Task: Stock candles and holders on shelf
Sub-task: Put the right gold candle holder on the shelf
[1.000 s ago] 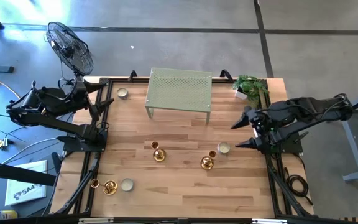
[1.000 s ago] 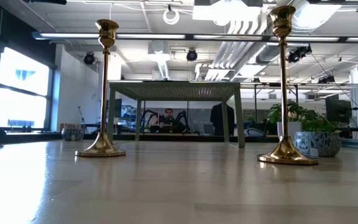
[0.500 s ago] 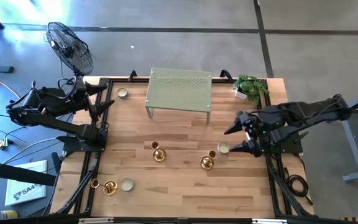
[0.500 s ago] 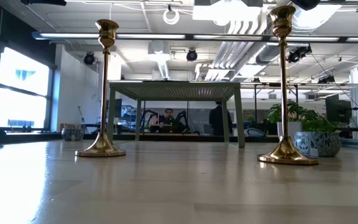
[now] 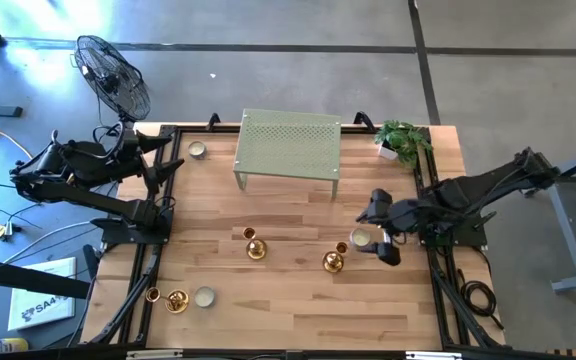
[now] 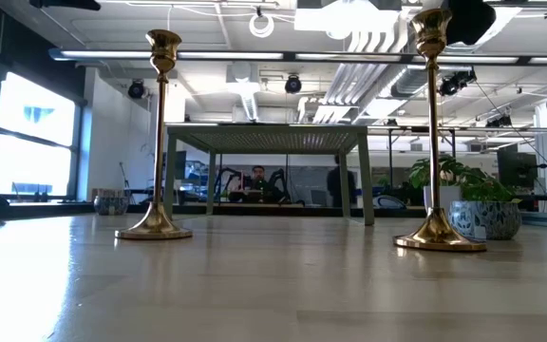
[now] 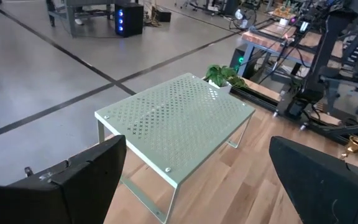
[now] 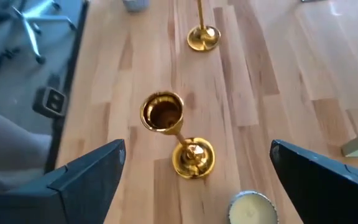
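The sage-green shelf (image 5: 288,150) stands on its legs at the table's far middle and also fills my left wrist view (image 7: 176,121). Two tall gold holders (image 5: 255,245) (image 5: 334,260) stand upright mid-table, and one more (image 5: 153,294) (image 5: 176,300) stands at the near left beside a candle (image 5: 204,296). Another candle (image 5: 197,150) sits far left. My right gripper (image 5: 372,232) hangs open above the third candle (image 5: 360,237), pointing toward the nearer holder (image 8: 179,134). My left gripper (image 5: 163,165) waits open at the far left.
A potted plant (image 5: 403,140) stands at the far right corner, right of the shelf. Black rails (image 5: 148,250) run along both side edges of the table. A fan (image 5: 113,75) stands on the floor beyond the far left corner. Bare wood lies near the front edge.
My right gripper has swung from the right edge toward the table's middle and near side, sinking and tipping further down, and now hangs over the right-hand candle. Its fingers have stayed open. In the low view its dark tip has come in at the top.
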